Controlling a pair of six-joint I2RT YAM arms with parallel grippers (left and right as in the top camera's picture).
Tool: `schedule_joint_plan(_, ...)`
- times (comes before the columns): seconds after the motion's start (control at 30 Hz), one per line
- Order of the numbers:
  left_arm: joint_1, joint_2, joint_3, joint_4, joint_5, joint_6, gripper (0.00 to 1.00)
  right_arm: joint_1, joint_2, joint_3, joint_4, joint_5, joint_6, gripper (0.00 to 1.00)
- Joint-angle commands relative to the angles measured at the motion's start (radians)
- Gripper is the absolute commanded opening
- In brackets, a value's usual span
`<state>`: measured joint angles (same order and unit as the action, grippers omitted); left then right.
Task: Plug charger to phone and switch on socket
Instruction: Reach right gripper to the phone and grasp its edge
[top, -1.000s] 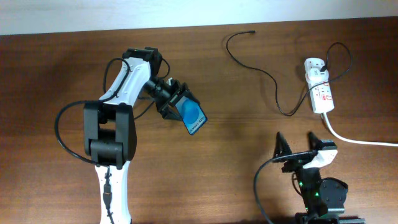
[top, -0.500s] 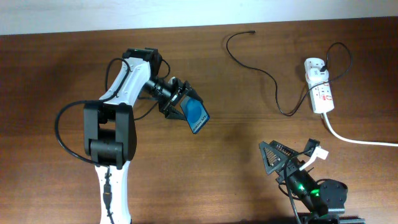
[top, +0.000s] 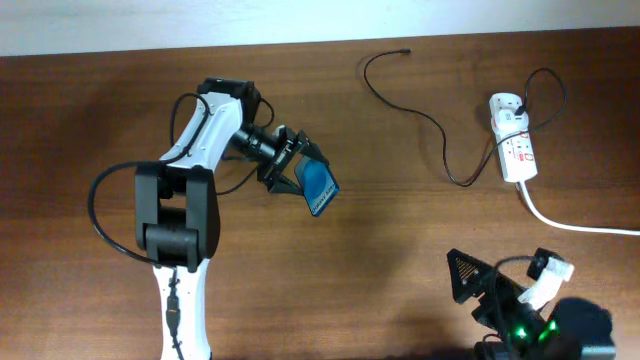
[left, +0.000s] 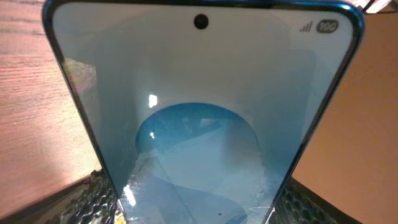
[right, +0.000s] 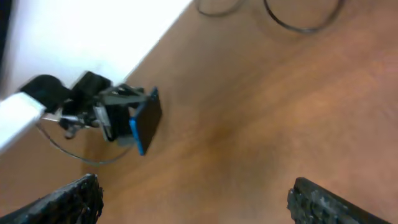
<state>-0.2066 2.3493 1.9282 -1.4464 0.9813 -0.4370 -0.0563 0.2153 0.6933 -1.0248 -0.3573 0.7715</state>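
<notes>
My left gripper (top: 292, 166) is shut on the phone (top: 319, 188) and holds it tilted above the table, left of centre. In the left wrist view the phone's blue screen (left: 199, 112) fills the frame, its lower edges between my fingers (left: 93, 202). The charger cable (top: 432, 120) lies on the table with its free tip (top: 405, 50) at the back; its other end runs to the white socket (top: 513, 138) at the right. My right gripper (top: 505, 278) is open and empty near the front right edge. From the right wrist, the phone (right: 148, 121) shows far off between wide-apart fingers (right: 336, 202).
A thick white cord (top: 575, 226) runs from the socket off the right edge. A white wall (right: 81, 37) borders the table's far side. The left arm's black cable (top: 100, 215) loops beside its base.
My right arm has swung and drawn back toward the front right corner, gripper still open. The left gripper has shifted the phone slightly to the right.
</notes>
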Motion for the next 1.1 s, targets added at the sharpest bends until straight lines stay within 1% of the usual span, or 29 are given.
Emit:
schedule_joint_plan(0.0,-0.016,0.006,0.027,-0.008,0.052,0.020,0.63,-0.003,0.141,0.098,-0.042,-0.069,-0.005,0.98)
schedule_joint_plan(0.1,-0.024,0.006,0.027,-0.014,0.057,0.020,0.63,-0.003,0.230,0.109,0.018,-0.172,-0.004,0.98)
schedule_joint_plan(0.13,-0.025,0.006,0.027,-0.014,0.074,0.020,0.63,-0.003,0.250,0.109,0.029,-0.173,-0.004,0.98)
schedule_joint_plan(0.33,-0.025,0.006,0.027,-0.009,0.088,0.020,0.64,0.022,0.451,0.103,0.249,-0.162,-0.032,1.00)
schedule_joint_plan(0.43,-0.025,0.006,0.027,-0.002,0.088,0.020,0.64,0.132,0.574,0.103,0.343,-0.117,-0.032,1.00)
schedule_joint_plan(0.5,-0.025,0.006,0.027,0.000,0.088,0.020,0.64,0.240,0.649,0.103,0.404,-0.048,-0.031,1.00)
schedule_joint_plan(0.6,-0.025,0.006,0.027,0.014,0.088,0.020,0.64,0.411,0.750,0.103,0.505,0.070,-0.031,0.99)
schedule_joint_plan(0.63,-0.025,0.006,0.027,0.016,0.088,0.020,0.64,0.479,0.794,0.104,0.555,0.150,-0.026,0.98)
schedule_joint_plan(0.73,-0.025,0.006,0.027,0.016,0.088,0.020,0.64,0.599,0.898,0.103,0.663,0.302,0.010,0.98)
schedule_joint_plan(0.77,-0.025,0.006,0.027,0.016,0.088,0.020,0.64,0.620,0.927,0.103,0.692,0.319,0.019,0.98)
schedule_joint_plan(0.8,-0.025,0.006,0.027,0.016,0.089,0.020,0.65,0.656,0.991,0.103,0.762,0.333,0.020,0.98)
schedule_joint_plan(0.93,-0.025,0.006,0.027,0.013,0.089,0.020,0.65,0.692,1.117,0.104,0.901,0.336,0.023,1.00)
schedule_joint_plan(1.07,-0.025,0.006,0.027,0.013,0.088,0.020,0.65,0.712,1.207,0.104,0.982,0.347,0.023,0.91)
